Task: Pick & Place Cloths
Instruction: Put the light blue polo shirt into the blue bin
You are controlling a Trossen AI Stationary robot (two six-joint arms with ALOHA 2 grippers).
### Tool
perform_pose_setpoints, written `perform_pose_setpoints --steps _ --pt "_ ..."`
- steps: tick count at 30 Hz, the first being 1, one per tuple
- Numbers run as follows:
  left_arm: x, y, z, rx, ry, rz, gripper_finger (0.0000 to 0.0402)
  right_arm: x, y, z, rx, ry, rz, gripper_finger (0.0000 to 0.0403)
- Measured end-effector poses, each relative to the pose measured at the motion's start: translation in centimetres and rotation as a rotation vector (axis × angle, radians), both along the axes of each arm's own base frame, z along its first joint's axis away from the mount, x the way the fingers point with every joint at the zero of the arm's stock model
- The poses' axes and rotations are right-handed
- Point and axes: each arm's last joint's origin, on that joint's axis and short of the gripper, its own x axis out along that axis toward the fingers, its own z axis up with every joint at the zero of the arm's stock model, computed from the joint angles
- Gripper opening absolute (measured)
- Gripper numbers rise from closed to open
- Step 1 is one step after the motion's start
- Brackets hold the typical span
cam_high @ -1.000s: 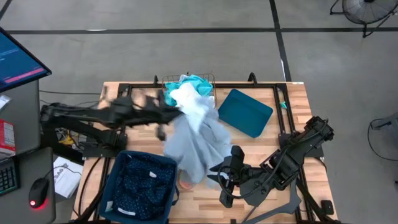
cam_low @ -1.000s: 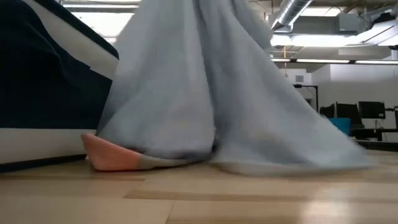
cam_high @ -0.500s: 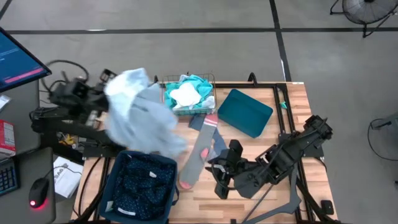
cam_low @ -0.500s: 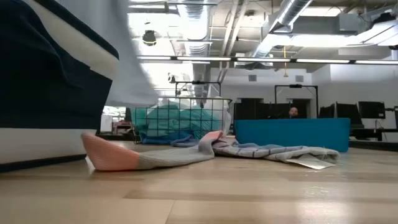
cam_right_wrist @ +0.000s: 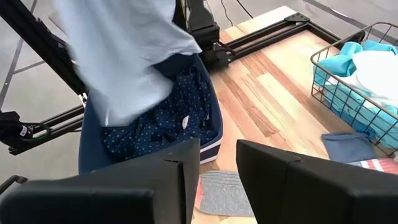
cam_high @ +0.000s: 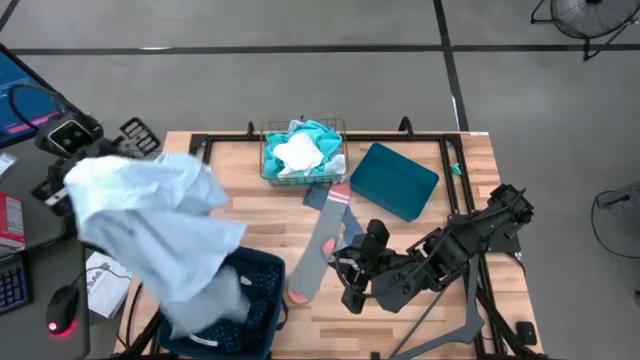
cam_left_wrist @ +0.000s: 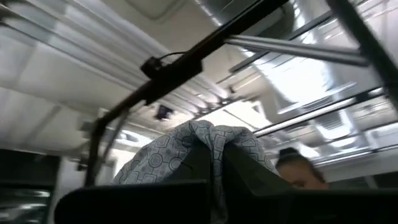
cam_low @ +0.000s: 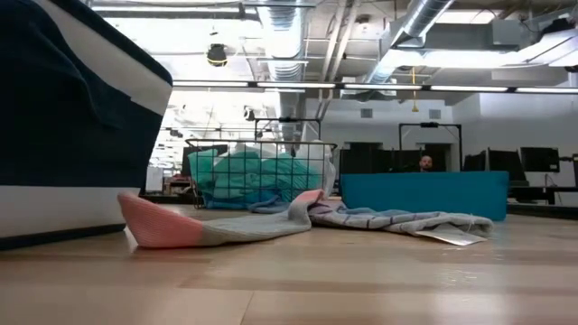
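High view, left gripper: off the table's left edge, hidden under the pale cloth [cam_high: 160, 235] it carries; fingers pressed together on that cloth.
High view, pale cloth: draped from the gripper down over the left side of the navy bin [cam_high: 255, 300], part of it blurred.
High view, right gripper [cam_high: 347, 283]: high over the table [cam_high: 240, 205], just right of the socks [cam_high: 318, 245]; nothing seen between its fingers.
High view, basket [cam_high: 303, 153]: behind the socks, holding turquoise and white cloths.
High view, teal bin [cam_high: 394, 180]: right of the basket.
Low view, socks [cam_low: 226, 226]: flat on the wood, orange tip nearest the navy bin [cam_low: 72, 126]; basket [cam_low: 262, 176] behind.
Left wrist view, patterned fabric [cam_left_wrist: 186, 155]: bunched right at the dark fingers, pinched there.
Right wrist view, fingers [cam_right_wrist: 273, 180]: slightly parted, empty; dotted navy cloth [cam_right_wrist: 155, 127] in the bin beyond, pale cloth [cam_right_wrist: 118, 50] hanging over it.
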Motion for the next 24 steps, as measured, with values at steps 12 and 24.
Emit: perform_pose_setpoints --steps 12,24 --pt "1.7 -2.2 -1.3 0.062 0.267 -0.22 0.0 0.0 0.0 0.0 0.002 0.001 0.0 0.0102" --pt "7.0 -3.4 -9.1 0.199 0.616 0.312 0.0001 -0.1 0.2 0.0 0.004 0.0 0.007 0.0102"
